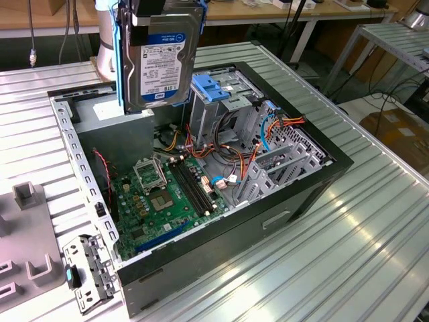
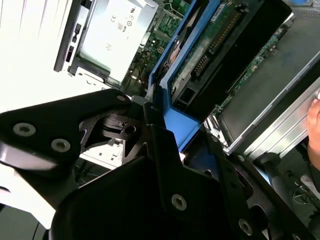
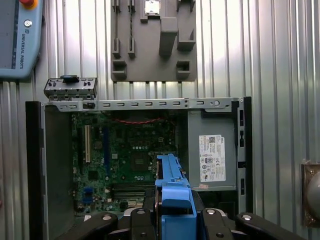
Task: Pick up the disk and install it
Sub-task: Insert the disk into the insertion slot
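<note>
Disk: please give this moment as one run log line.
disk: in air, upright | fingers: shut on disk | position: over open computer case | installed: not yet

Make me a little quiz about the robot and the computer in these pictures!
1. True or false: the disk is lying flat.
2. What holds the disk? A) the gripper B) a person's hand C) a string
3. Fill in the word: the rails on the disk's sides are ____.

Key: 1 false, it hangs upright in the air; 2 A; 3 blue.
</note>
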Controlling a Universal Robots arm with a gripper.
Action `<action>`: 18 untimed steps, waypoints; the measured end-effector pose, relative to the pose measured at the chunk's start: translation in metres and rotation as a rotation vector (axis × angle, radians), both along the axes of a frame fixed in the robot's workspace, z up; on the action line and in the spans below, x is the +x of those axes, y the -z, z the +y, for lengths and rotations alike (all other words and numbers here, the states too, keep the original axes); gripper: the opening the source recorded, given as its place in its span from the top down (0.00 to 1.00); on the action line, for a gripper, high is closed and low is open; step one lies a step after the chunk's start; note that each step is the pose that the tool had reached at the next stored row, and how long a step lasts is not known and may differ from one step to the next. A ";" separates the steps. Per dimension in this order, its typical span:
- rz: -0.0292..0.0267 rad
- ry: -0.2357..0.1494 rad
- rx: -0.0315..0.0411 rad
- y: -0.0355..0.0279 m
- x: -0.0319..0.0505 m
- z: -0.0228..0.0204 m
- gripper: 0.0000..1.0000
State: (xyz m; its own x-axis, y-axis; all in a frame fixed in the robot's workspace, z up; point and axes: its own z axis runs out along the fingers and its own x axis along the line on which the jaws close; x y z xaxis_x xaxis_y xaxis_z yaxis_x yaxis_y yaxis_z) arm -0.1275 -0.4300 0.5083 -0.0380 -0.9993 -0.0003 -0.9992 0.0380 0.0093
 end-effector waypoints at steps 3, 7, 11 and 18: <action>0.0001 0.000 0.0000 0.0000 0.0000 -0.0041 0.63; 0.0001 0.000 0.0000 0.0000 0.0000 -0.0102 0.63; 0.0001 0.000 0.0001 0.0001 0.0014 -0.0131 0.63; 0.0035 0.000 0.0000 0.0001 0.0216 -0.0141 0.63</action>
